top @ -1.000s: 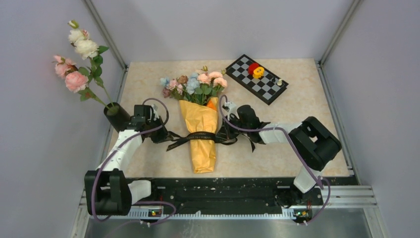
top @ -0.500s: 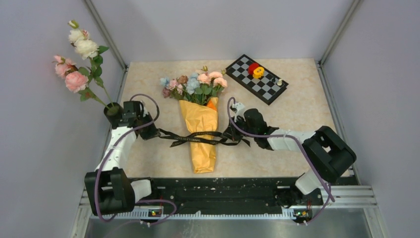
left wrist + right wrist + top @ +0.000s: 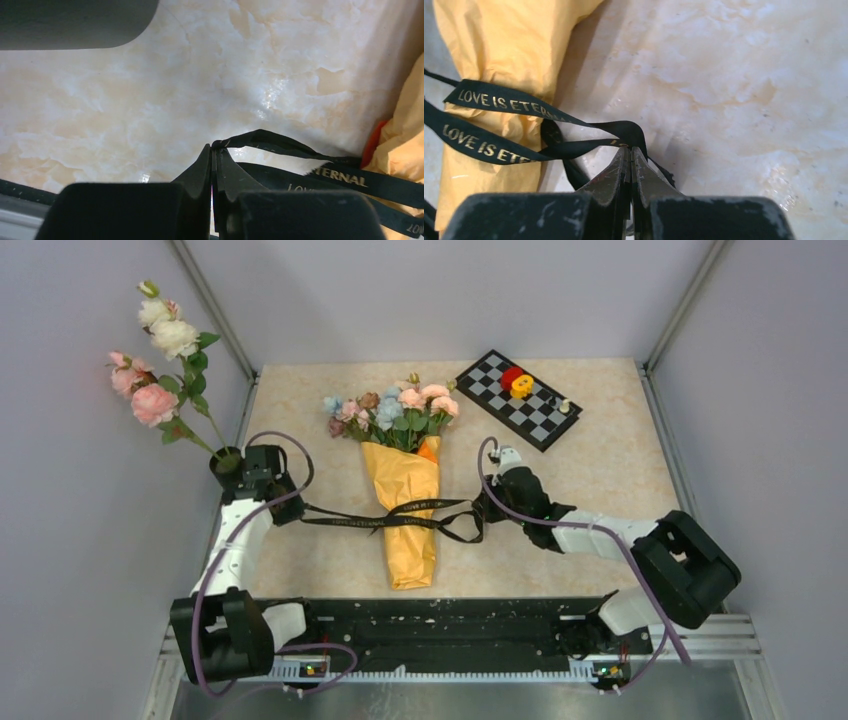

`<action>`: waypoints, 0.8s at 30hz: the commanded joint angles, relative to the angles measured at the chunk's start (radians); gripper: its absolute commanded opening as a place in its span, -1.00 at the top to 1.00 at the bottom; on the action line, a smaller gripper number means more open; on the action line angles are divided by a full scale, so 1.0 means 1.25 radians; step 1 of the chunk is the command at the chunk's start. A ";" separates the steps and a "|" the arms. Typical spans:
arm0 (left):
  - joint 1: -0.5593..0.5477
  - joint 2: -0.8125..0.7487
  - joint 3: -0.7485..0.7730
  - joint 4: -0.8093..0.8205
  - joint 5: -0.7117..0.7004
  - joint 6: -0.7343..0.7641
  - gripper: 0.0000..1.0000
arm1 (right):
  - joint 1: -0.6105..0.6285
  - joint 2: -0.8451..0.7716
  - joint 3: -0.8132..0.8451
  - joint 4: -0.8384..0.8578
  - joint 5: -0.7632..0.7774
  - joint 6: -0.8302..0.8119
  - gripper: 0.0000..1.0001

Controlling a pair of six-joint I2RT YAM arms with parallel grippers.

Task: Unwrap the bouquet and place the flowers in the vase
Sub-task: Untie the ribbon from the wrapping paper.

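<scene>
Orange-yellow paper-wrapped bouquet (image 3: pixel 408 480) of small pastel flowers lies mid-frame on marble worktop (image 3: pixel 600 470). The left pincer (image 3: pixel 285 510) and right pincer (image 3: pixel 487 506) each pinch black gold-lettered ribbon (image 3: pixel 370 522), stretched sideways across wrap.

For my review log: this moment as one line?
left claw: shut on ribbon | right claw: shut on ribbon | ribbon: stretched across bouquet | flowers: wrapped | vase: far left

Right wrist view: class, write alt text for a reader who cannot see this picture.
The right claw, shut, pinches a loop of black ribbon with gold lettering that begins "LOVE IS". The ribbon runs left around the bouquet in its crinkled orange-yellow paper, which lies on a pale marbled table.
</scene>
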 commanded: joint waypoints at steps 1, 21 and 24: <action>0.006 -0.026 0.032 -0.008 -0.055 0.012 0.87 | -0.006 -0.040 -0.015 -0.034 0.112 0.041 1.00; -0.375 -0.117 -0.010 0.208 0.198 0.056 -0.82 | -0.033 -0.126 0.012 -0.056 0.011 -0.012 -0.12; -0.463 -0.077 -0.014 0.285 0.215 0.068 -0.81 | -0.040 -0.134 0.008 -0.050 0.010 0.003 -0.12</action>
